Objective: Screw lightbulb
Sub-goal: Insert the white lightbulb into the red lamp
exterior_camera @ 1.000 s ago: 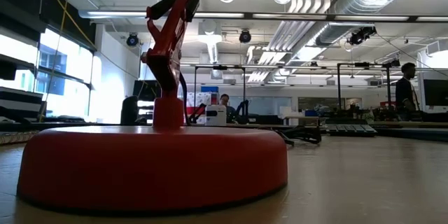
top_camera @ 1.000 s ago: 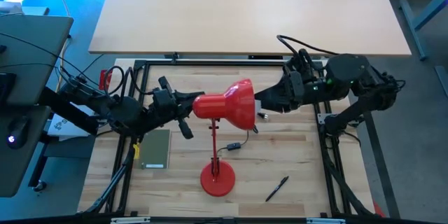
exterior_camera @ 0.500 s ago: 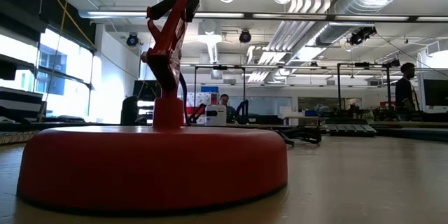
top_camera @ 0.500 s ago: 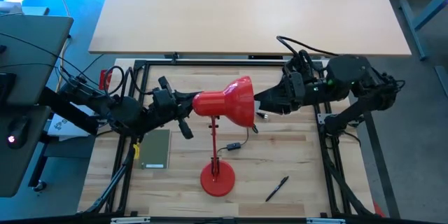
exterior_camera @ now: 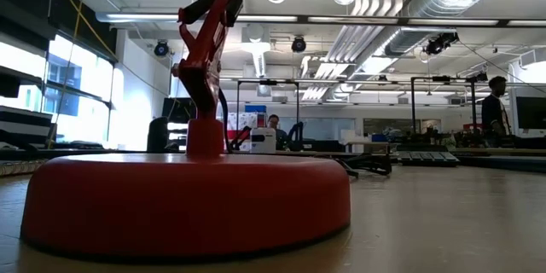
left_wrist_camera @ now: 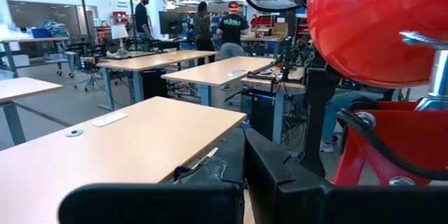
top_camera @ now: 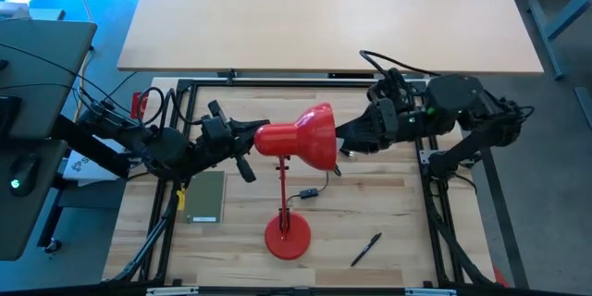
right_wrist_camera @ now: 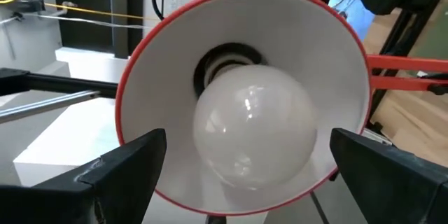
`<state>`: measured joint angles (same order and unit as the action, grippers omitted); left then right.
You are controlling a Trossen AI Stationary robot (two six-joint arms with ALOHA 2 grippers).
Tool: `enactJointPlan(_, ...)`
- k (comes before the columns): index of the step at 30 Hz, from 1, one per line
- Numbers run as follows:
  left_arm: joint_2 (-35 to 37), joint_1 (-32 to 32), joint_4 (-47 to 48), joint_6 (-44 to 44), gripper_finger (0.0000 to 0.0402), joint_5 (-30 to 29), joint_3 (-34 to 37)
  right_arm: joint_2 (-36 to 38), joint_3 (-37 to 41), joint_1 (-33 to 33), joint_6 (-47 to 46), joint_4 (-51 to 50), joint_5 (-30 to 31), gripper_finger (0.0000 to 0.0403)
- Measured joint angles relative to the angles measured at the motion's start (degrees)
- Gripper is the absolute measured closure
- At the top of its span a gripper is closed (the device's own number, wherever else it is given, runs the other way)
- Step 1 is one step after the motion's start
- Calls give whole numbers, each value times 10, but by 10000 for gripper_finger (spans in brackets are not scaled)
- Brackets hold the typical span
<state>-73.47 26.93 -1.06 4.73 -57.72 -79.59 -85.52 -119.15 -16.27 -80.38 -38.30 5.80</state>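
Wooden table (top_camera: 407, 213): no readable writing on lightbulb (right_wrist_camera: 252, 129).

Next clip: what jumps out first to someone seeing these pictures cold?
The red desk lamp at mid-table: its shade is turned sideways toward the right arm, and its base fills the low view. In the right wrist view the white lightbulb sits inside the shade, with the right hand open just before it, not touching it. The left hand, shut, is at the shade's narrow rear end.
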Motion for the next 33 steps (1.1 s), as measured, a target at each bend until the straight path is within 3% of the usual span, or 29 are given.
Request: enactJointPlan(33,0,0,0,-2,401,0,0,0,0,0,43,-1,-9,5)
